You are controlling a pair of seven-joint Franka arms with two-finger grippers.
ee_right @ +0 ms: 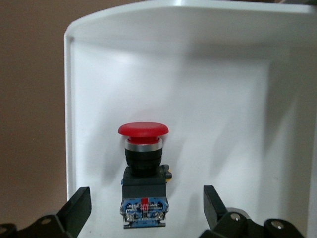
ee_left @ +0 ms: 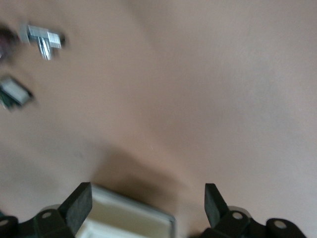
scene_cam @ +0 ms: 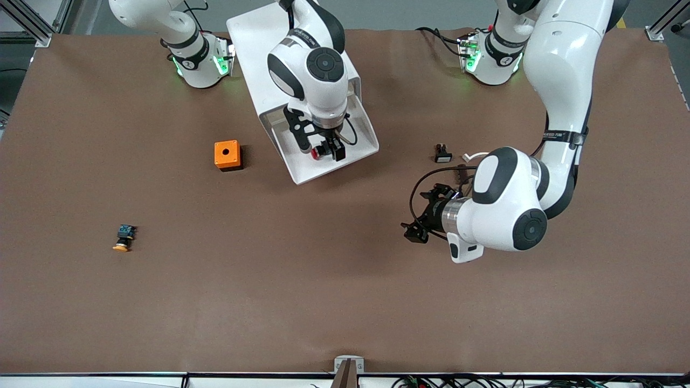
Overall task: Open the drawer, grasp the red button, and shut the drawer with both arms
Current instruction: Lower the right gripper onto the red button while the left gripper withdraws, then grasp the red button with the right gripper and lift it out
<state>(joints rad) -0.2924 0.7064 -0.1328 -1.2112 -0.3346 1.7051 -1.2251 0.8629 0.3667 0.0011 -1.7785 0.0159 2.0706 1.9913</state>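
Note:
The white drawer (scene_cam: 302,173) stands pulled open from its white cabinet (scene_cam: 264,48) between the arms' bases. The red-capped button (scene_cam: 317,153) lies in the drawer tray. My right gripper (scene_cam: 325,151) is down in the tray, open, with its fingers on either side of the button's dark body and not touching it. In the right wrist view the button (ee_right: 142,163) lies on the tray floor between the open fingers (ee_right: 78,206). My left gripper (scene_cam: 416,230) is open and empty over the bare table, toward the left arm's end. Its wrist view shows the drawer's corner (ee_left: 133,218).
An orange box with a hole (scene_cam: 227,155) sits beside the drawer toward the right arm's end. A yellow-capped button (scene_cam: 124,238) lies nearer the front camera. A black switch with a white face (scene_cam: 442,153) and a small white piece (scene_cam: 471,157) lie by the left arm.

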